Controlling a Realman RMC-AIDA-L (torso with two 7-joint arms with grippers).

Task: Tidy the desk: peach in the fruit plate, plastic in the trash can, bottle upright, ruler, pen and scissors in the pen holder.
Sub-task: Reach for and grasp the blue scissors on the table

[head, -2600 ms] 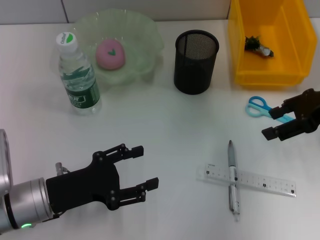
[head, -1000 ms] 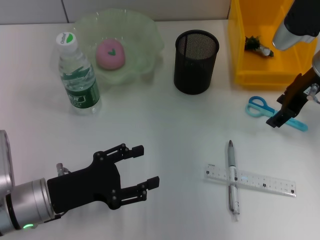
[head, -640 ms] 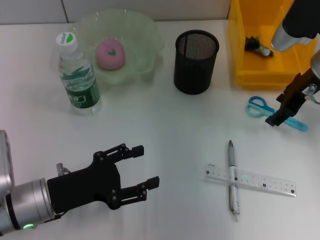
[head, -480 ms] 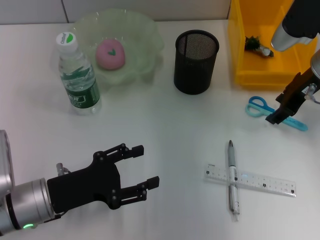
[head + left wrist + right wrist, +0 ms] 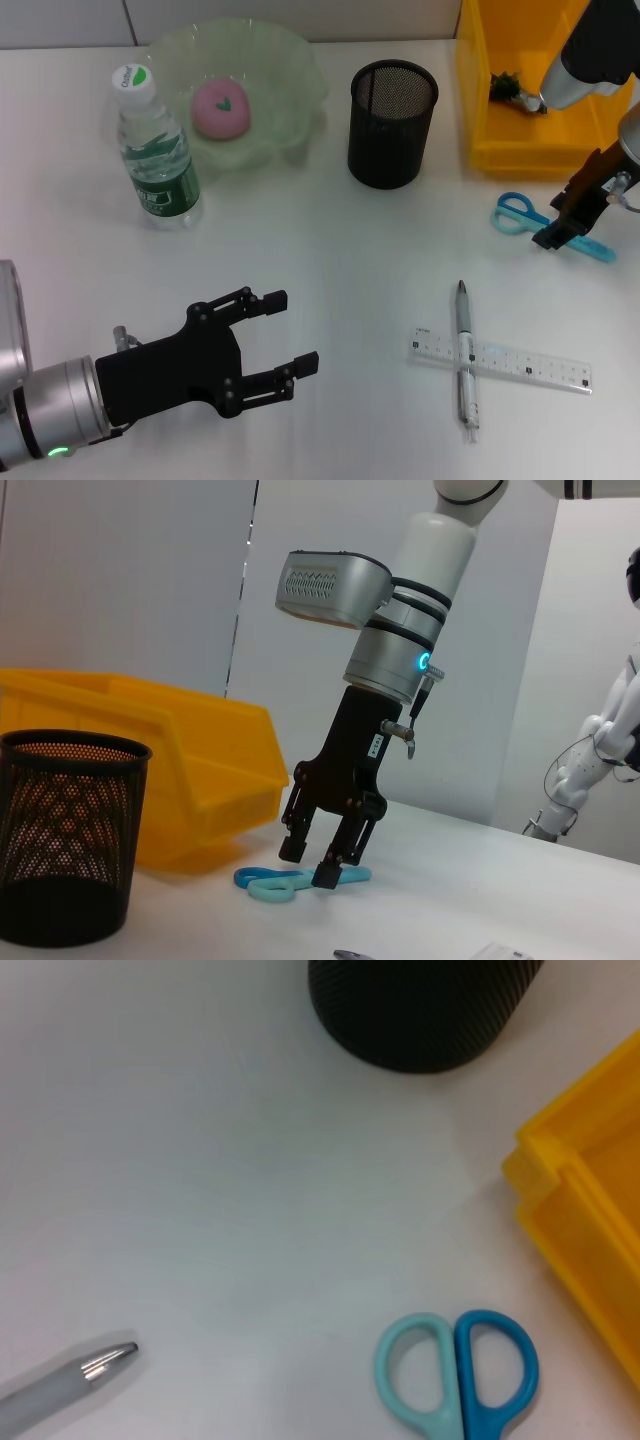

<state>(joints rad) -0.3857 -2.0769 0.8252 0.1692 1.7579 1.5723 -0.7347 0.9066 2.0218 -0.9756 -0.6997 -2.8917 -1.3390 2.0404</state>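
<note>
A white desk (image 5: 330, 260) under plain grey partition walls. The right gripper (image 5: 322, 865) hangs nose-down over the scissors (image 5: 545, 222), fingers spread, tips just above the blades and not clasping anything. From the pen holder (image 5: 392, 123) the scissors lie at about four o'clock, handles (image 5: 458, 1375) pointing toward it. To my eye the grab wants the fingers dropped straight either side of the blades near the pivot, closing squarely so they don't skate away. The left gripper (image 5: 283, 346) rests low at seven o'clock, unclenched, idle
</note>
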